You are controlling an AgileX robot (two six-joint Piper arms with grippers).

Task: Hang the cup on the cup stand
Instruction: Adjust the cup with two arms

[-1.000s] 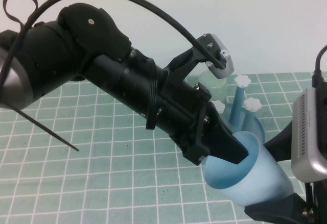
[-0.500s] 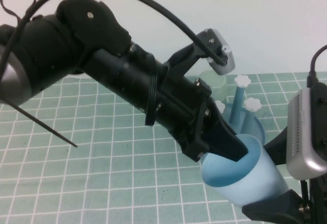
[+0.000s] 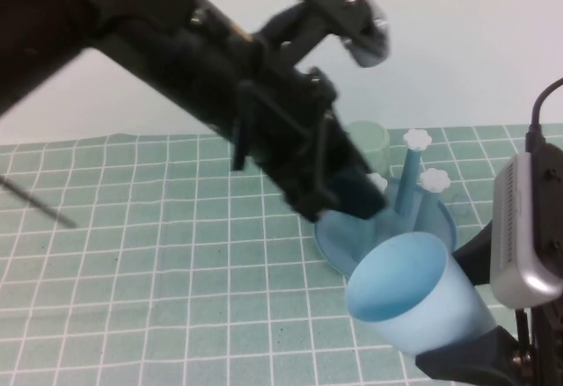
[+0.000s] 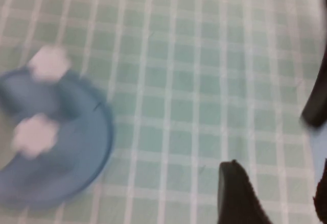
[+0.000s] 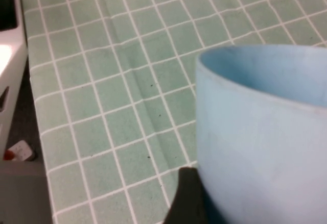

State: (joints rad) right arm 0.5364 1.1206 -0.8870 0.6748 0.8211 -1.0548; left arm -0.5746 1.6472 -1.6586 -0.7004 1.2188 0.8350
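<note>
Between your right gripper's (image 3: 457,324) dark fingers (image 3: 466,361) sits the light blue cup (image 3: 418,302), tilted with its open mouth facing up and toward the left arm; the jaws stand wide around its tapered wall and hold it above the mat at the near right. From that wrist you see one finger (image 5: 189,198) pressed against the cup's side (image 5: 260,132). Your left gripper (image 3: 352,194) hangs higher, in front of the cup stand's (image 3: 339,236) left part in the high view and apart from the cup; its fingers (image 4: 235,193) are spread and grip nothing (the view is blurred). Behind the cup, the round blue stand rests on the green checked mat (image 3: 158,245), its upright pegs topped by white flower knobs (image 3: 418,139). Beyond the stand a pale green translucent cup (image 3: 374,144) stands upright.
</note>
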